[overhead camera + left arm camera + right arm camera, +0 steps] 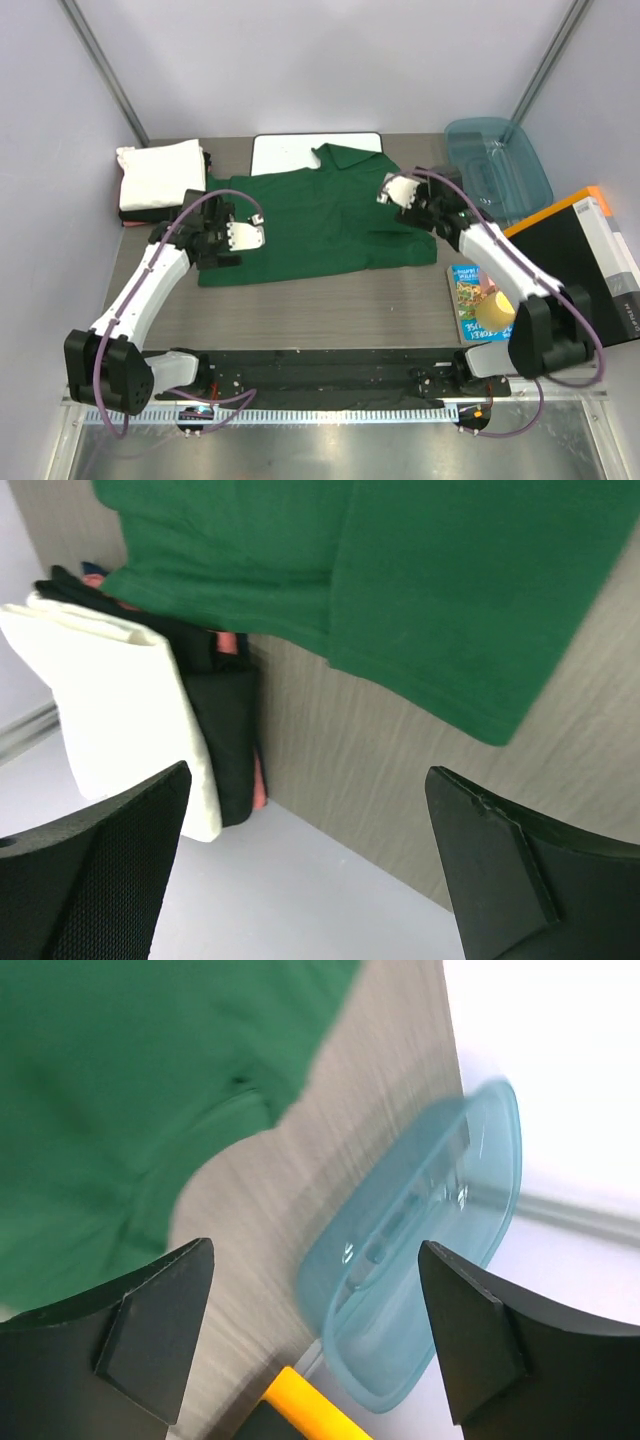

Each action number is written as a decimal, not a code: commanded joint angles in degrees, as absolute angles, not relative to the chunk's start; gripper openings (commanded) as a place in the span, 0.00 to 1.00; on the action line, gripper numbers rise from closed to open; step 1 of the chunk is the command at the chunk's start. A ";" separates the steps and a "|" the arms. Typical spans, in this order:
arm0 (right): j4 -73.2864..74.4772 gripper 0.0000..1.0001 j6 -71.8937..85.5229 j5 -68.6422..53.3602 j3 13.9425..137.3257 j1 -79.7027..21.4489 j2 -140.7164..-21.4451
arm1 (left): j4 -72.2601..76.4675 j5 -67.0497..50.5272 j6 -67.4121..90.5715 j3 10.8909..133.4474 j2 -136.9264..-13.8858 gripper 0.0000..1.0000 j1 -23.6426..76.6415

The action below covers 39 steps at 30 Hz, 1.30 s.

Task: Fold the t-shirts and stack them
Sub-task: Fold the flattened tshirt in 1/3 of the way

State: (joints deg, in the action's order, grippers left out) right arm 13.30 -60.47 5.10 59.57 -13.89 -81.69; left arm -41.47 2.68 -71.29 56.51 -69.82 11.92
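A dark green collared t-shirt [320, 220] lies spread out flat in the middle of the table. At the back left sits a stack with a folded white t-shirt [160, 175] on top. In the left wrist view the white one [120, 720] rests on a folded black one [225, 740], beside the green hem [400, 580]. My left gripper [248, 222] hovers over the green shirt's left edge, open and empty [310, 870]. My right gripper [392, 192] hangs over the shirt's right shoulder, open with nothing between its fingers [315, 1330]. The green cloth [120, 1090] lies to its left.
A white board with a black rim [290, 152] lies behind the green shirt. A translucent teal tub [497, 165] stands at the back right, also in the right wrist view [430, 1250]. A black box with an orange edge [580, 260] and a booklet [468, 290] lie at the right.
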 commanded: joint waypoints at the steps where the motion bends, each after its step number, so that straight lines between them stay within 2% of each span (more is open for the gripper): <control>1: 20.91 0.89 -73.27 -5.70 51.96 -14.59 -69.28 | -51.24 0.18 -69.34 57.92 -67.59 0.96 12.39; 7: 22.06 0.91 -79.54 -9.93 38.77 -15.12 -57.94 | -49.14 -0.44 -80.39 44.67 -57.76 0.96 14.67; 14: 23.03 0.92 -83.58 -12.04 33.49 -16.69 -58.26 | -43.51 -0.53 -88.68 30.42 -50.71 0.99 16.52; 25: 21.97 0.92 -84.55 -11.60 35.60 -17.23 -68.81 | -36.83 5.62 -81.04 35.67 -67.22 0.94 16.96; 30: 14.34 0.91 -84.55 -10.99 34.10 -17.23 -72.68 | -35.86 6.41 -79.98 36.74 -70.05 0.90 17.23; 39: 4.49 0.91 -82.71 -8.53 36.82 -17.31 -84.02 | -35.24 6.68 -83.23 34.63 -70.92 0.90 17.58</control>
State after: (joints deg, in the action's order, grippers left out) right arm 9.02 -83.85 -9.10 35.88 -16.93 -79.79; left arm -36.36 6.35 -81.62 35.00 -70.39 17.23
